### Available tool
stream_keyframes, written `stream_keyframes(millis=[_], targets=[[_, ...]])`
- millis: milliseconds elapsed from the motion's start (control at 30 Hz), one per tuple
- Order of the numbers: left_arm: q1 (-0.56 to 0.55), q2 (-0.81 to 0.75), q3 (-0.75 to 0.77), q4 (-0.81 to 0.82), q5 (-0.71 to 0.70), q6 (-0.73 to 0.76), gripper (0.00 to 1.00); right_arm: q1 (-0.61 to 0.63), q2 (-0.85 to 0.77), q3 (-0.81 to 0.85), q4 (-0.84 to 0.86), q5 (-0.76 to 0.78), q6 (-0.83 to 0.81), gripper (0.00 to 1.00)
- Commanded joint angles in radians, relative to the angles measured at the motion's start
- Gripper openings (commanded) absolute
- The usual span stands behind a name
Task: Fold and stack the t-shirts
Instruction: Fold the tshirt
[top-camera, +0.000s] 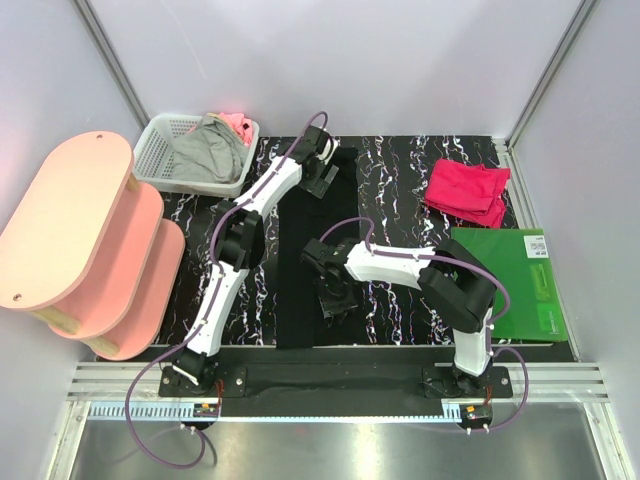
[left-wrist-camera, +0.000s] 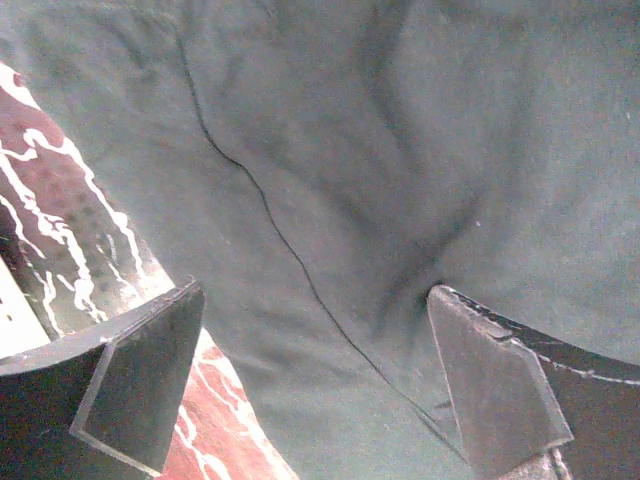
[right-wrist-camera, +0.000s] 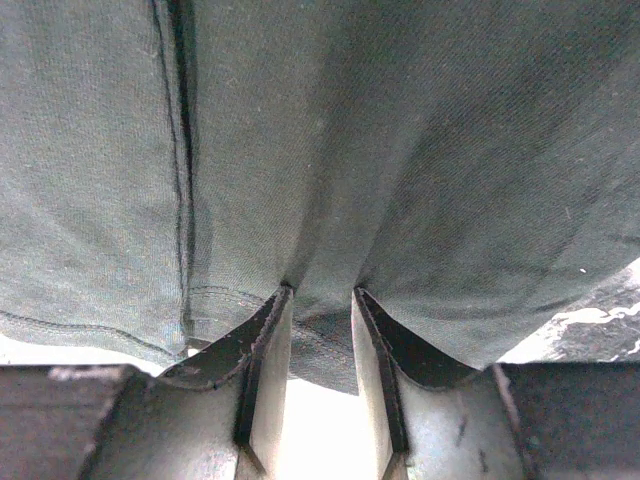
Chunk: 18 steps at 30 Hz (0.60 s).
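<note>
Pinching a fold of the black t-shirt (right-wrist-camera: 420, 150) with the right pincer (right-wrist-camera: 320, 292), fingers drawn close and cloth bunching up out of the narrow gap between them. Gripping it near the near end of the shirt, by a stitched hem. Stretching as a long dark strip down the middle of the bench (top-camera: 400, 180), far end to near edge. Hanging over the far end of that strip with the left pincer (left-wrist-camera: 312, 295) spread wide and holding nothing, one finger over the cloth, the other over the marbled bench just beside the shirt's edge. Lying apart at the far right, the crimson-pink t-shirt (top-camera: 467, 190), loosely folded, just beyond the green board (top-camera: 510, 285).

Blending black cloth into dark bench in the top view, so blurring the shirt's outline and the right pincer's fingertips there. Cutting the shirt off on most sides in both wrist views. Not showing whether the left fingers are touching the cloth.
</note>
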Motion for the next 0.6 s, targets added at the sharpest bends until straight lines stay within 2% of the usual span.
stream_keyframes(millis=[0,167,267,433,533,567], targets=[[0.010,-0.036,0.041,0.080,-0.047,0.011,0.99,0.005,0.025,0.016,0.063,-0.004,-0.020,0.38],[0.003,-0.148,-0.032,0.077,0.004,0.043,0.99,0.005,0.025,0.033,0.067,-0.014,-0.032,0.38],[-0.013,-0.295,-0.104,0.052,0.058,0.091,0.99,0.007,0.014,0.029,0.078,-0.035,-0.040,0.40],[-0.020,-0.429,-0.167,-0.060,0.084,0.120,0.99,0.022,0.031,0.064,0.081,-0.082,-0.040,0.41],[0.012,-0.554,-0.239,-0.086,0.088,0.105,0.99,0.044,0.008,0.087,0.074,-0.064,-0.053,0.43],[0.029,-0.635,-0.273,-0.095,0.126,0.084,0.99,0.048,-0.019,0.096,0.049,-0.040,-0.058,0.46]])
